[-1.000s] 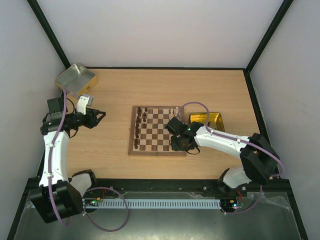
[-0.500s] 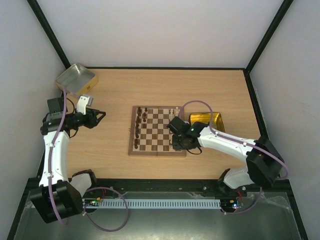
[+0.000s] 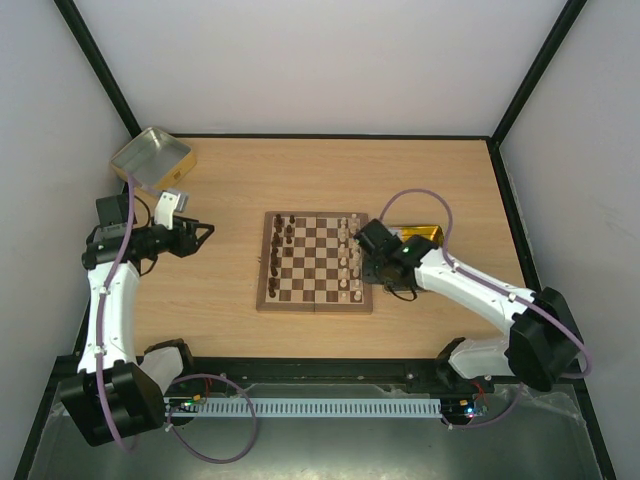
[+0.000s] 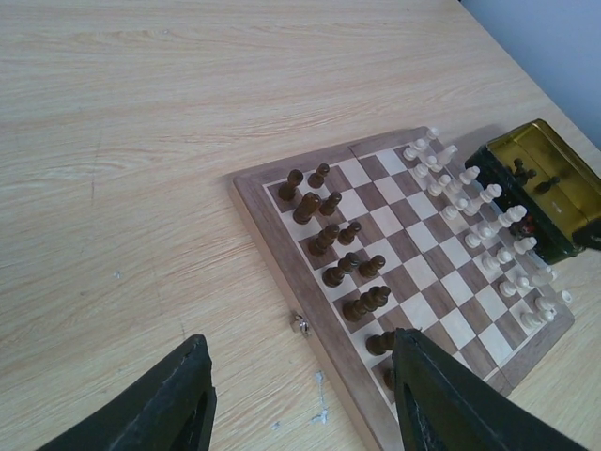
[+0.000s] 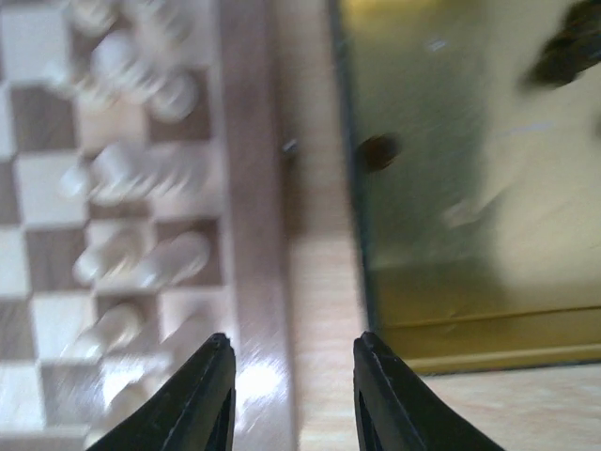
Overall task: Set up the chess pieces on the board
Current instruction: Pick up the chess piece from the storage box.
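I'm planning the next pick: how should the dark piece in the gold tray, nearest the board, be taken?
Probably from above, the right gripper closing across the middle of the dark piece: the tray walls block a sideways approach. It sits close to the wall beside the board, so leave that finger room. Blur hides whether it stands or lies.

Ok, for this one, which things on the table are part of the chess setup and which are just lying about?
Part of the job: board; dark pieces on its left side; pale pieces on its right side; gold tray beside the board, with loose dark pieces in it.
Lying about: second tin at the table's far left corner.
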`<state>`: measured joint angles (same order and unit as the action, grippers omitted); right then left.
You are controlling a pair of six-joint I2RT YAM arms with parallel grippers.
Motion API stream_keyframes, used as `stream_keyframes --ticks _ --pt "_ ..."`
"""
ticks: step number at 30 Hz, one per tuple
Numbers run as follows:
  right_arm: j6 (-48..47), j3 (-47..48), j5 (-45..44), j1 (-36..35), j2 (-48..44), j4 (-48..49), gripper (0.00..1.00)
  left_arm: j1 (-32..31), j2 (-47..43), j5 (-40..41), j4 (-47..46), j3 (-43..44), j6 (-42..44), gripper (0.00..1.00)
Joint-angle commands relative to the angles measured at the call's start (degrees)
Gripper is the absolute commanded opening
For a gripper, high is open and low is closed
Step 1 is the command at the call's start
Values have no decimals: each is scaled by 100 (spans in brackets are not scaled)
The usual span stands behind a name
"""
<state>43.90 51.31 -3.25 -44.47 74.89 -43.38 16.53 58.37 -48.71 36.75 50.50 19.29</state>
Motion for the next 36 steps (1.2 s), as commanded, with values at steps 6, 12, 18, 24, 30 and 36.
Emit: stream_keyframes --ticks 6,12,18,24,30,36 --pt "-435 36 -271 1795 -132 43 33 -175 330 -126 313 213 189 55" --pt "-626 -59 263 2724 265 380 33 -412 501 16 471 466 319 57" --pt "-532 14 614 3123 719 616 33 -1211 686 576 556 911 158 62" --pt "-221 114 596 3251 958 887 33 -1641 911 474 547 1068 -7 63" --pt "-118 324 461 3260 1306 976 32 -1647 993 395 262 739 -66 63" --pt "-32 361 427 3259 1543 1177 29 -1652 943 270 213 675 -83 64"
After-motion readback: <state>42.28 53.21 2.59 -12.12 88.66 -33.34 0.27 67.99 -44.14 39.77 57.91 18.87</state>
